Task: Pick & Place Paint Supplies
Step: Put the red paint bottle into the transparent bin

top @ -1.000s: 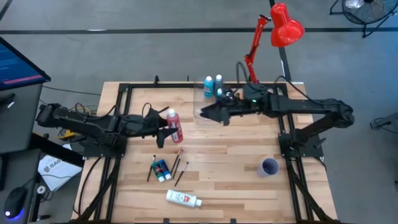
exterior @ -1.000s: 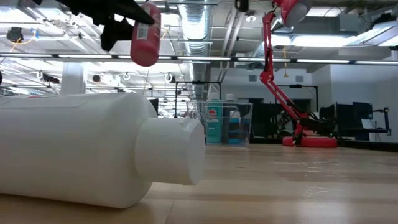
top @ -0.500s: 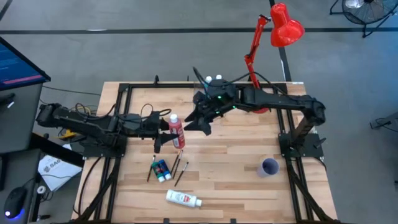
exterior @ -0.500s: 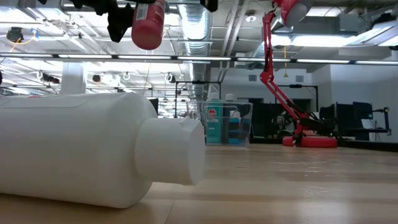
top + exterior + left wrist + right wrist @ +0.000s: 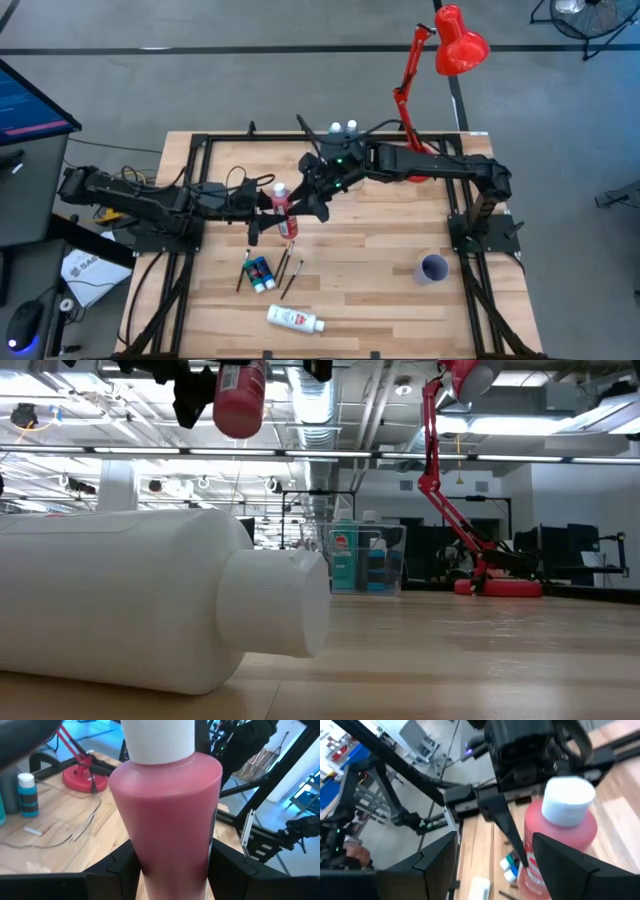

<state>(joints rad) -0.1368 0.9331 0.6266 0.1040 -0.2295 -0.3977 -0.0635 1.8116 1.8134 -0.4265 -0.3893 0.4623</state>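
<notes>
Red paint bottle [image 5: 283, 208] hangs above mid-desk, clenched in the left claw [image 5: 268, 212]; the right claw [image 5: 305, 200], fingers spread, closes in just beside it. A misjudged handover could knock it loose.

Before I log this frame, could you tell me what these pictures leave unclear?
- Red bottle: its base is cut off by the left wrist view's bottom edge, between the left gripper's fingers.
- Clear box: hidden in the high view by the right arm.
- White bottle: cut off at the low view's left edge.
- Brushes: bristle tips too small in the high view.
</notes>
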